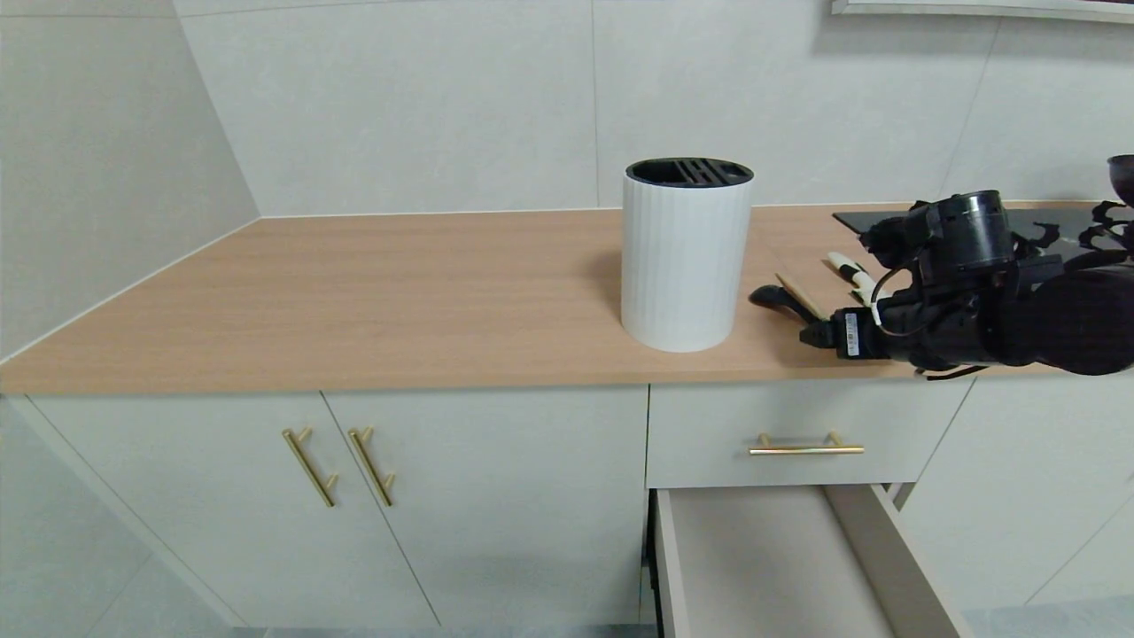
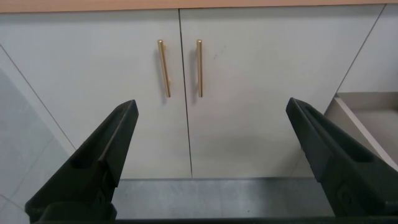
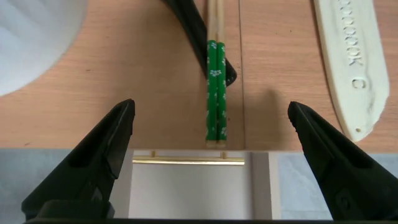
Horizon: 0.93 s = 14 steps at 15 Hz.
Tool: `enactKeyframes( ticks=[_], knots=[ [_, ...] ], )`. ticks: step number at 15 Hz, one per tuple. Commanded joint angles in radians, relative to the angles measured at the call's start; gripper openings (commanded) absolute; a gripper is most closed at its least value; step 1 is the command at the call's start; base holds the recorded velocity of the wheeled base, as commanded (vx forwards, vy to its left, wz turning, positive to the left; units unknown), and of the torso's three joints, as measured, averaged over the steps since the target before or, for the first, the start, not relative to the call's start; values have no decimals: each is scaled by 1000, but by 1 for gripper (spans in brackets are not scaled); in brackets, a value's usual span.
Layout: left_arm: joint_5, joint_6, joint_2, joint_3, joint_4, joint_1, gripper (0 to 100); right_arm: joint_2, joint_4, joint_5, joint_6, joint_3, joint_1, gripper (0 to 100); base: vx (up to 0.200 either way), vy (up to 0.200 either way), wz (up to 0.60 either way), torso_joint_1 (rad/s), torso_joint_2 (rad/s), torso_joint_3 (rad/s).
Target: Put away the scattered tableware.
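Right gripper [image 3: 211, 107]: it is being held over the front edge of the countertop [image 1: 354, 301]. Its fingers [image 3: 93, 168] are being held wide apart, released, with nothing being grasped.

A pair of chopsticks [image 3: 216, 93] is lying flat on the wood midway between the two fingers and is being touched by neither. The green-patterned ends are pointing back toward the finger bases and the counter edge.

A black utensil [image 3: 196, 34] is lying ahead of the fingertips, close against the far part of the chopsticks. It is passing under them.

A white utensil [image 3: 351, 62] is lying ahead of one fingertip, apart from the chopsticks. The white holder [image 1: 687, 257], upright and topped with a black slotted insert, is standing ahead of the other fingertip.

Behind the finger bases, below the counter edge, an open drawer [image 1: 771, 558] is being shown.

Left gripper [image 2: 211, 104]: its fingers [image 2: 99, 162] are also being held spread and released, with nothing being grasped. Two pale cabinet doors [image 2: 261, 112] are being faced ahead of the fingertips, and their gold bar handles are falling between the two fingers. The corner of the open drawer is being seen just outside one finger.
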Motion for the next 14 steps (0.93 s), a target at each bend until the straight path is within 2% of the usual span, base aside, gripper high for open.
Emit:
enactKeyframes(
  ticks=[1, 7, 8, 14],
  knots=[
    [1, 0, 0, 0, 0, 0, 100, 21, -11, -2, 0, -1, -2, 100, 0, 0, 0, 0, 0, 0],
    [1, 0, 0, 0, 0, 0, 100, 28, -21, -2, -1, 0, -3, 100, 0, 0, 0, 0, 0, 0],
    [1, 0, 0, 0, 0, 0, 100, 30, -21, -2, -1, -1, -5, 0, 0, 0, 0, 0, 0, 0],
    [1, 0, 0, 0, 0, 0, 100, 19, -16, -2, -1, 0, -6, 0, 0, 0, 0, 0, 0, 0]
  ],
)
